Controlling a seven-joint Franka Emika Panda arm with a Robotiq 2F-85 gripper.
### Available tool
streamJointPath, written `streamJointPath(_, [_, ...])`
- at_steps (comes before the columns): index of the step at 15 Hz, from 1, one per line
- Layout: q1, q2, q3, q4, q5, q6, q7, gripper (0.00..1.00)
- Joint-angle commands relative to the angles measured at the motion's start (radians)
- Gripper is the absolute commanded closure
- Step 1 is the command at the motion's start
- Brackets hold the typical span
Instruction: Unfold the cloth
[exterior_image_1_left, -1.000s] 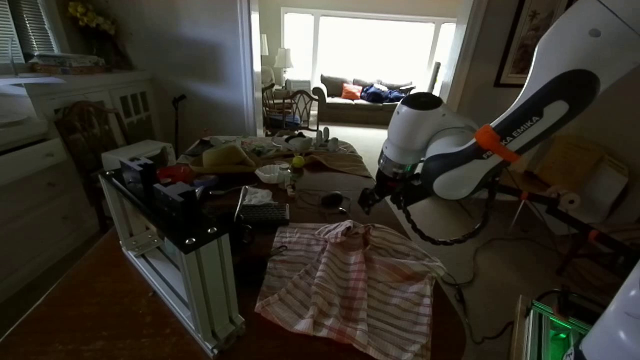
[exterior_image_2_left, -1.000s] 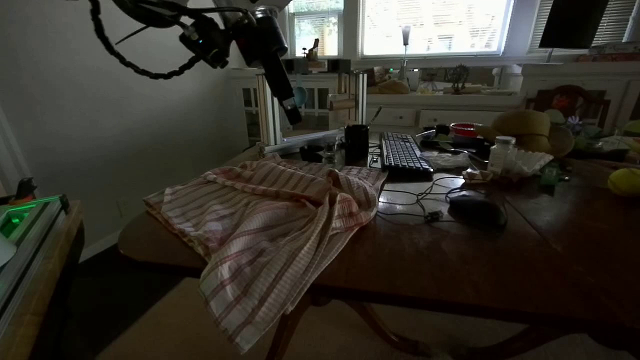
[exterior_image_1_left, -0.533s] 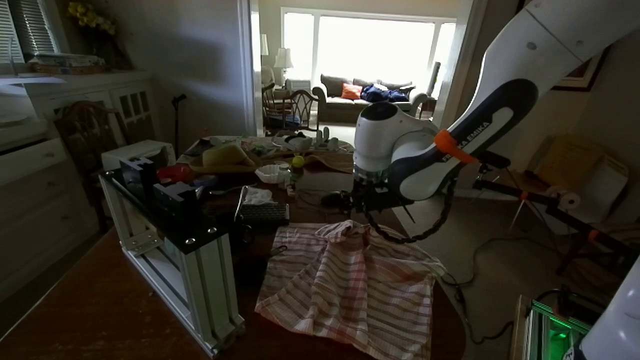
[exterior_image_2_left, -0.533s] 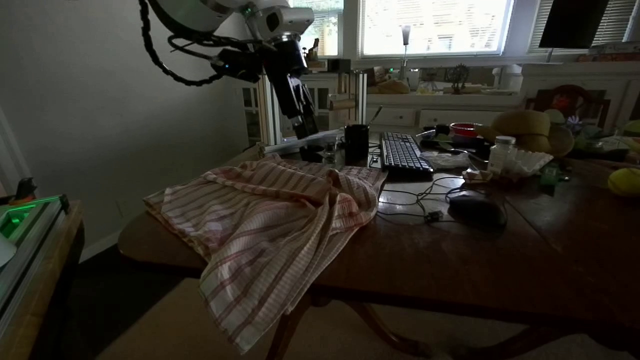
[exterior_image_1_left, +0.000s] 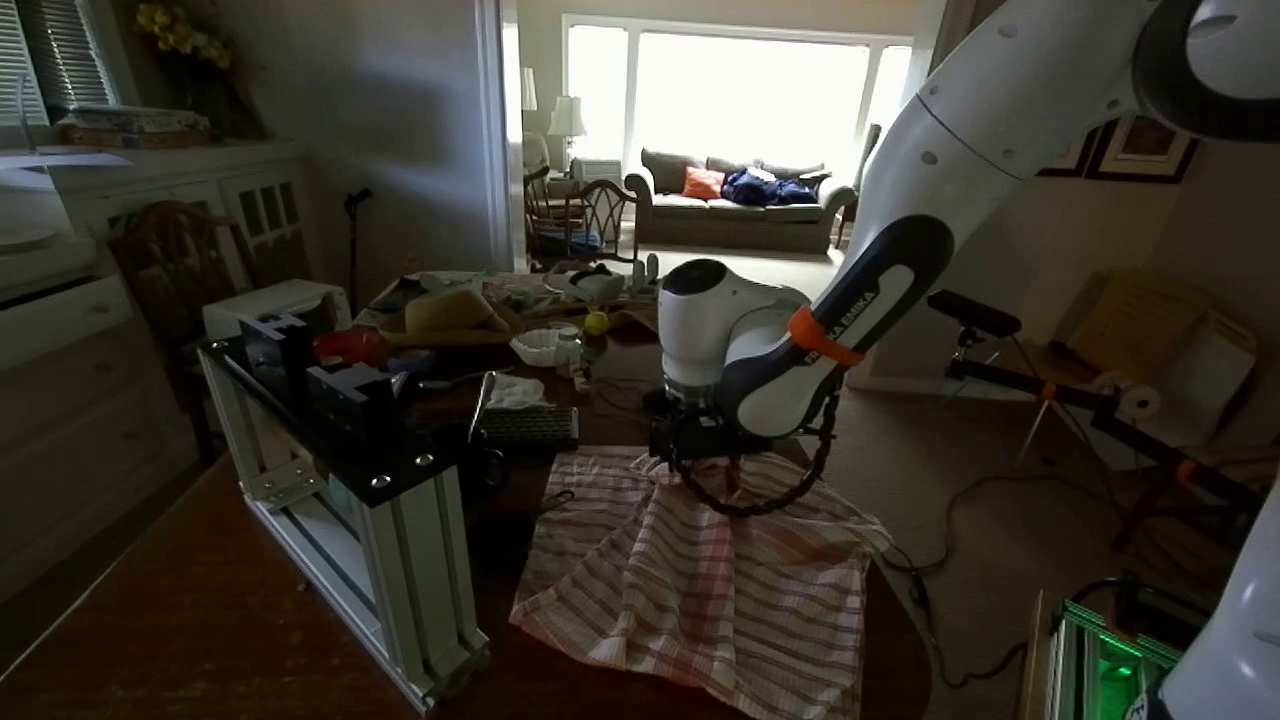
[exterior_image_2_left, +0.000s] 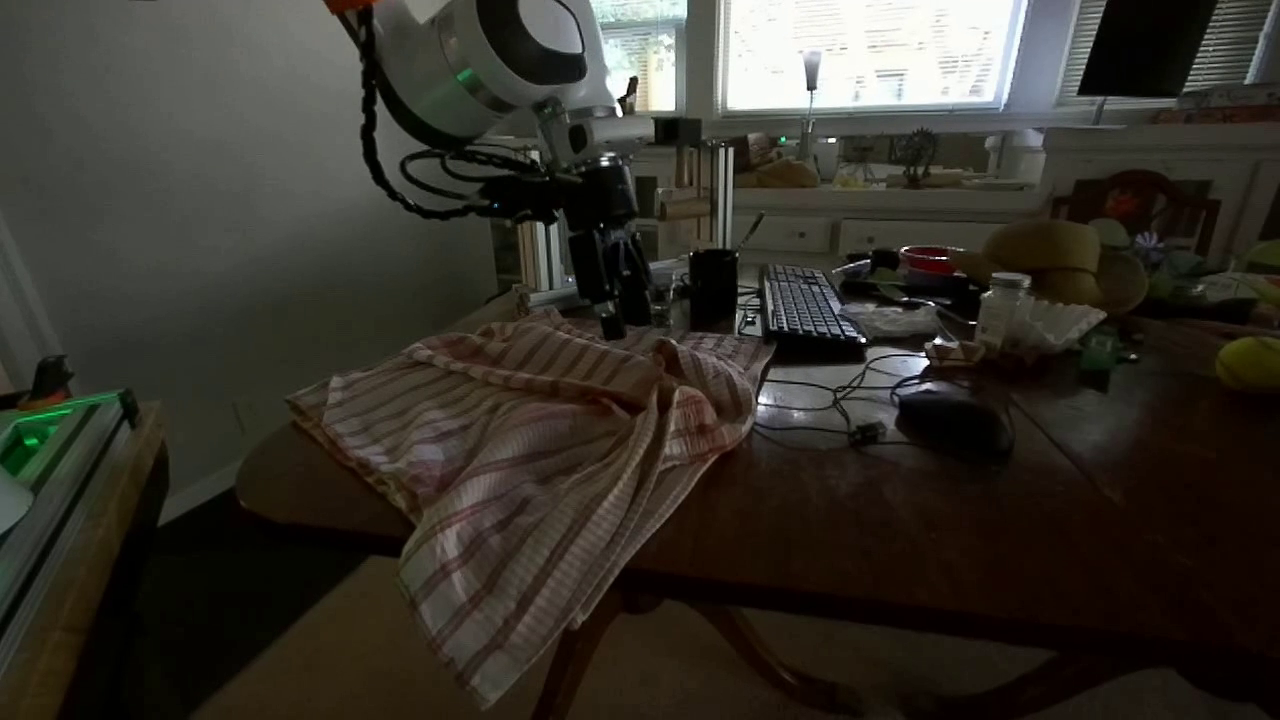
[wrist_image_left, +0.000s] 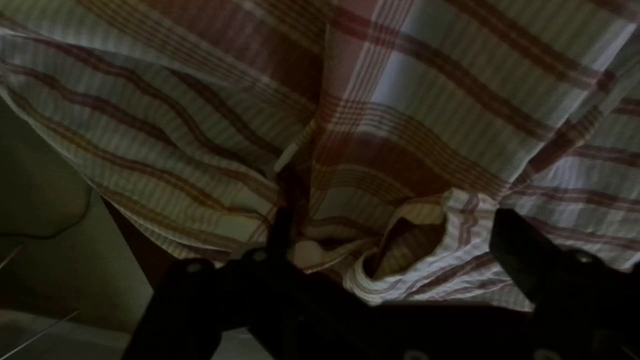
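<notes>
Two fingers (wrist_image_left: 522, 255) of your gripper (wrist_image_left: 392, 215) stand spread well apart, pointing down over the cloth (wrist_image_left: 440, 75). In the wrist view, a raised, curled fold (wrist_image_left: 467, 235) of the striped cloth shows in the gap between the tips, nearer the finger at that view's right side; a dark crease runs just beside the tip at its left side. The cloth reaches past both fingers to either side and fills most of the area ahead of them. In an exterior view, your fingertips (exterior_image_2_left: 612, 325) are over the far part of the cloth; whether they touch it or are just above, you cannot tell. The cloth lies wrinkled across the end of the table (exterior_image_2_left: 850, 545), one corner hanging over the edge, a keyboard (exterior_image_2_left: 805, 300) near the cloth and a mouse (exterior_image_2_left: 955, 420) farther out. In an exterior view, the black cable (exterior_image_1_left: 745, 511) of your arm (exterior_image_1_left: 985, 120) loops in front of the cloth, and the fingers cannot be made out there.
</notes>
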Motion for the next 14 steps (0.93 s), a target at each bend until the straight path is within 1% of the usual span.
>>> streamJointPath(1, [0.054,0.013,-0.052,0.012,0.024,0.006,-0.009,0.00])
streamJointPath(5, [0.060,0.024,-0.059,0.026,0.024,0.006,-0.004,0.00])
streamJointPath(7, [0.083,0.046,-0.074,0.038,0.003,-0.001,0.046,0.00])
streamJointPath(8, [0.090,0.052,-0.077,0.044,0.014,-0.005,0.045,0.00])
streamJointPath(12, [0.127,0.083,-0.094,0.058,0.013,0.034,0.094,0.00])
streamJointPath(14, [0.149,0.101,-0.112,0.071,-0.004,0.065,0.146,0.00])
